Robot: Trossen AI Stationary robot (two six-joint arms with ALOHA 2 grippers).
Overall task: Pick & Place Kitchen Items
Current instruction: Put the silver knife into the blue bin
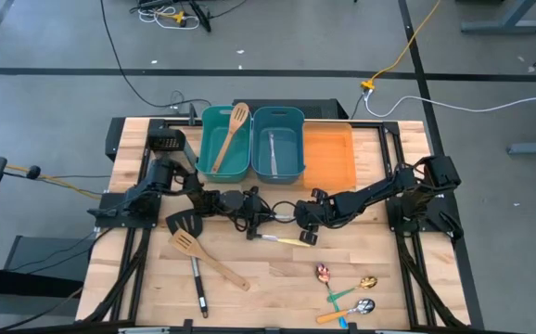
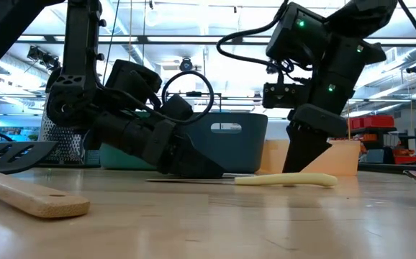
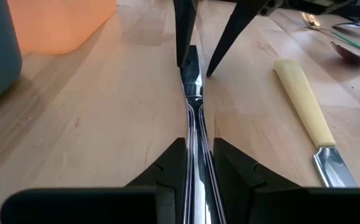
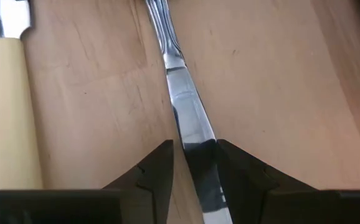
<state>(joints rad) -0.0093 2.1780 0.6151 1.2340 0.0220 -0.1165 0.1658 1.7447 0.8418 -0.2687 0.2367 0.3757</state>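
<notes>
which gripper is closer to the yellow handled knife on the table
Right. The right gripper sits just beside the yellow-handled knife; the left gripper is slightly farther off.

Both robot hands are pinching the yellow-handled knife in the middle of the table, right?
Not quite. The left gripper pinches the all-silver knife, and the right gripper is still open around its blade. The yellow-handled knife lies untouched beside it, as both wrist views show.
</notes>
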